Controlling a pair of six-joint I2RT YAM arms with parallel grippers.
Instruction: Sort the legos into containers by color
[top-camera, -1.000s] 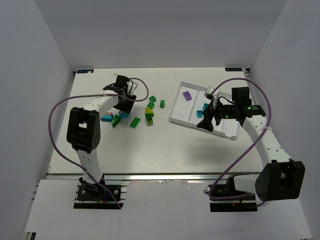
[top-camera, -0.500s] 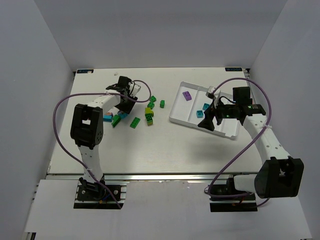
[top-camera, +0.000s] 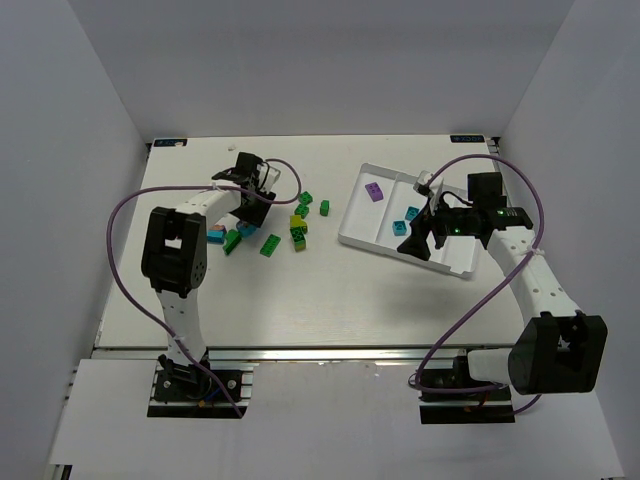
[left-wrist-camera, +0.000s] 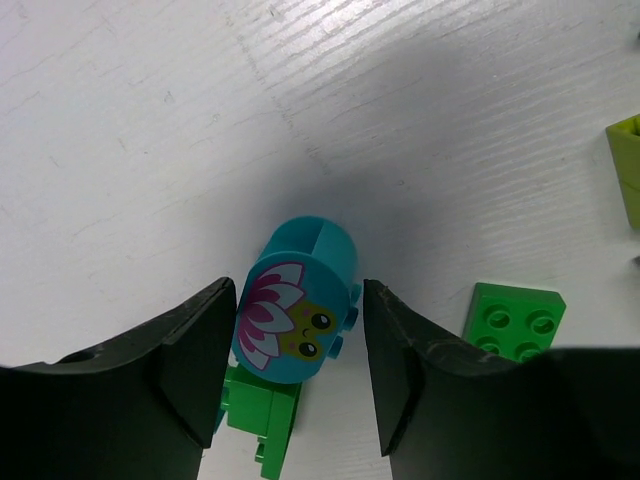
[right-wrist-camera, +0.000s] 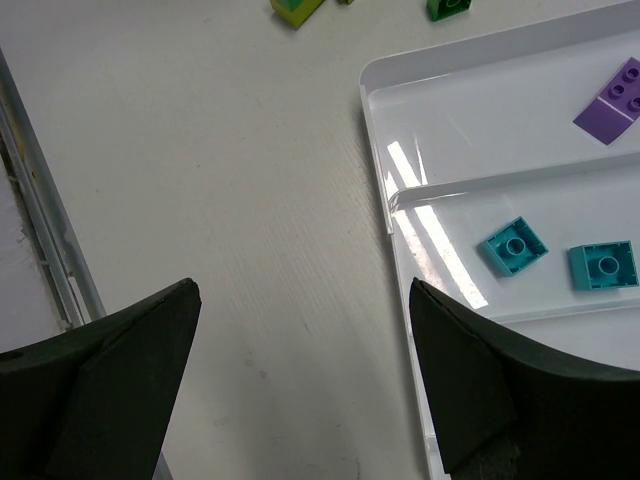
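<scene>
My worktop (top-camera: 330, 300) is white with a faint wood grain. Plain pale grey walls (top-camera: 320, 60) close it in at nine, twelve and three o'clock; a metal rail (top-camera: 330, 351) edges it at six.

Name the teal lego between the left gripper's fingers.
The rounded teal lego with a pink flower and face printed on it, on the table between the left gripper's fingers. The two teal legos in the tray are plain and square.
</scene>
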